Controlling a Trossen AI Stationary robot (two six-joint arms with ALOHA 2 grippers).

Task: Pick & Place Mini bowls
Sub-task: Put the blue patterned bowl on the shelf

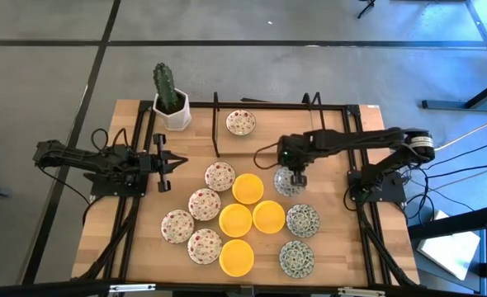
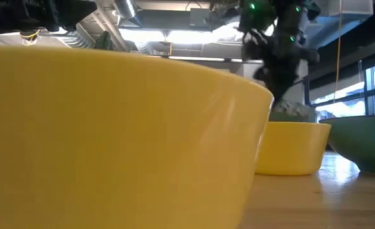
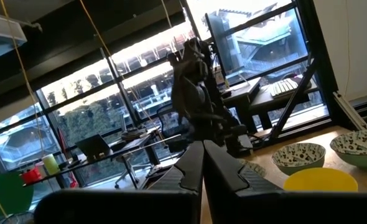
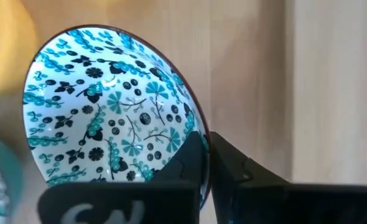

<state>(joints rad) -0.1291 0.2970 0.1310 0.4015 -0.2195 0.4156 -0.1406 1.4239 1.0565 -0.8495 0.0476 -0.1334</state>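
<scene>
Several mini bowls stand on the wooden table (image 1: 342, 247): yellow ones (image 1: 248, 188), cream ones with red speckles (image 1: 204, 204), and white ones with a grey-green pattern (image 1: 303, 220). One speckled bowl (image 1: 241, 123) sits apart at the far side. My right gripper (image 1: 293, 175) points steeply down and is shut on a patterned bowl (image 4: 109, 106) at the cluster's far right. My left gripper (image 1: 177, 160) hovers shut at the left, holding nothing. My right gripper pinches the patterned bowl's rim (image 4: 200, 138), with one finger (image 4: 186, 155) inside the bowl and the other (image 4: 233, 163) outside its wall. The fingers come from above, slanting down. The bowl hangs tilted under them; its lower edge is off the wood.
A cactus in a white six-sided pot (image 1: 171, 103) stands at the far left corner. Black frame rails (image 1: 216, 124) run along the table's sides and far part. Bare wood lies between the lone speckled bowl and the cluster. A yellow bowl (image 2: 111, 127) fills the low view.
</scene>
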